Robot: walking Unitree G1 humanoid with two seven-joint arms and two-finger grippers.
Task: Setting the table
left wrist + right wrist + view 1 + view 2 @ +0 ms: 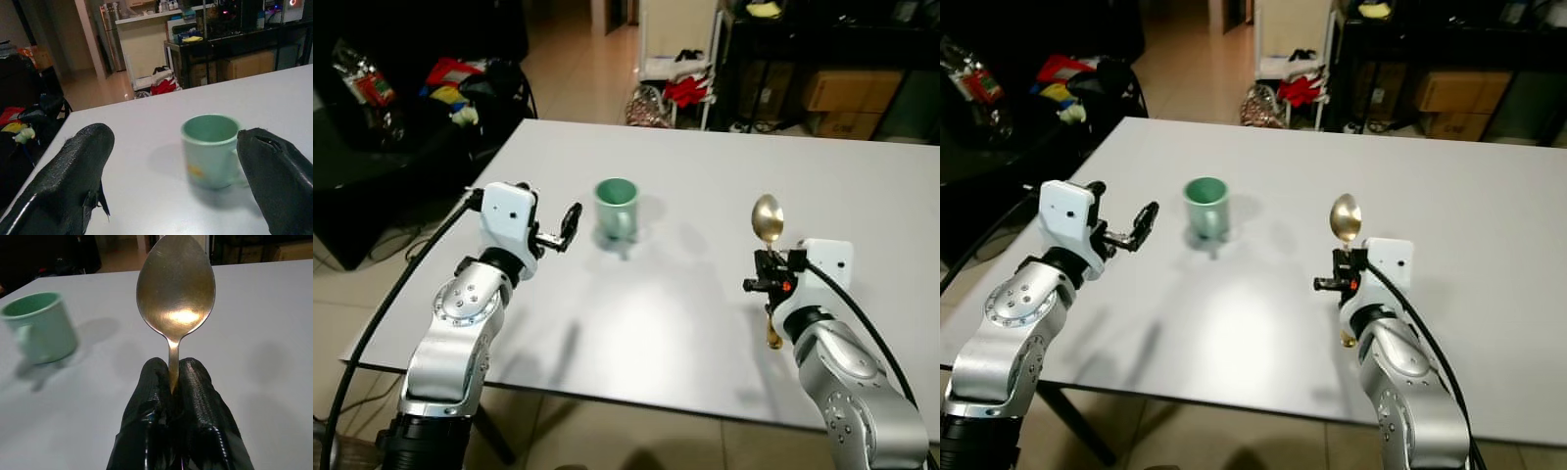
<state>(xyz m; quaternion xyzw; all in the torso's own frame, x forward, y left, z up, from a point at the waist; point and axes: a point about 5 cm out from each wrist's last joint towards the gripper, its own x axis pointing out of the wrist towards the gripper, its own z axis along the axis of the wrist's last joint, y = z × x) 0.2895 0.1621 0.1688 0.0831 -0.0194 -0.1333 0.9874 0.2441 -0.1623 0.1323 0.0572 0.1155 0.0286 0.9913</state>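
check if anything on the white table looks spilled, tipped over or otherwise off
Nothing stands out. The mint-green ceramic mug stands upright on the white table, with no spill around it. The right gripper is shut on the gold metal spoon, bowl pointing away from it. The left gripper is open beside the mug.

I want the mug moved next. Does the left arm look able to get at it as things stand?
Probably yes. The left gripper has its jaws open and aimed at the mug, with only bare table between them. The spoon is off to the right.
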